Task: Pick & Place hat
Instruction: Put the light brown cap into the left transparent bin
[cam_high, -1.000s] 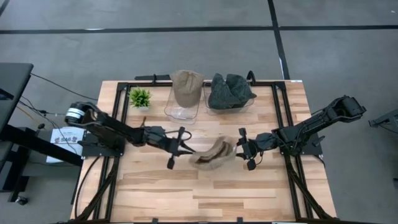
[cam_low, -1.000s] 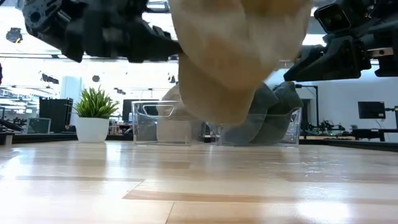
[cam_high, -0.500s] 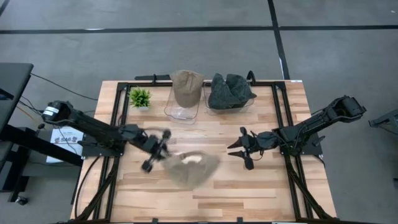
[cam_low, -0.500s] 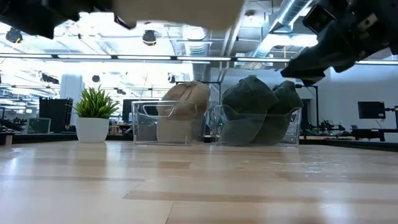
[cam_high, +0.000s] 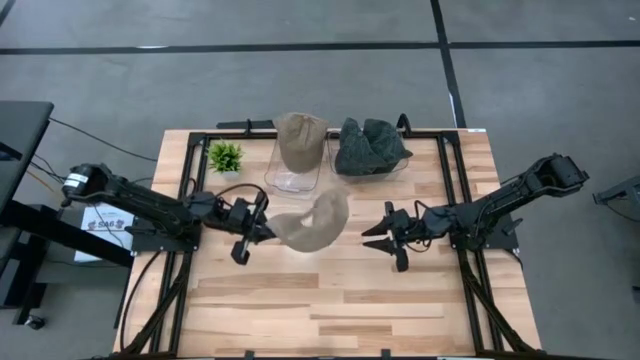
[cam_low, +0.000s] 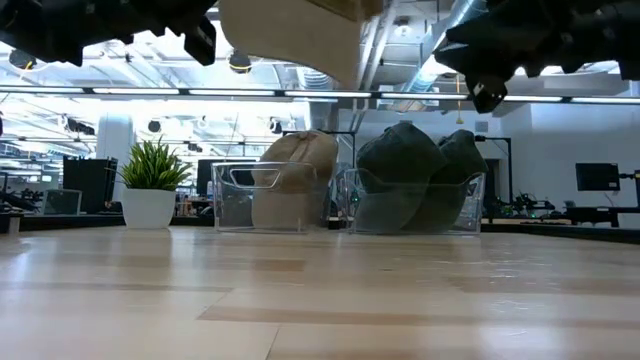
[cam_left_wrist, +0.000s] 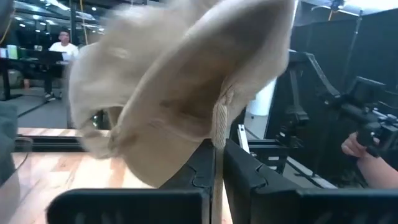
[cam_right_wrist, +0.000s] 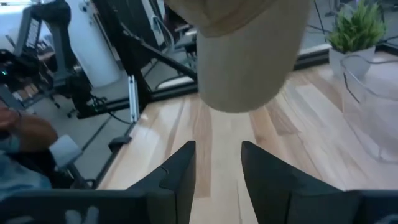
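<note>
The left gripper (cam_high: 252, 228) pinches the tan cap (cam_high: 312, 222) aloft above the table (cam_high: 400, 300), while the right gripper (cam_high: 378, 238) hovers spread nearby.

A tan hat (cam_low: 295, 35) hangs high above the table (cam_low: 320, 300) (two bins (cam_low: 350, 200) behind).

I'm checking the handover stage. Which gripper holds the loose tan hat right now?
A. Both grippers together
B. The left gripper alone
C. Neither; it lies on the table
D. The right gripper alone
B: the left gripper is shut on the tan hat, which hangs clear of the table, while the right gripper stands open, apart from the hat.
</note>
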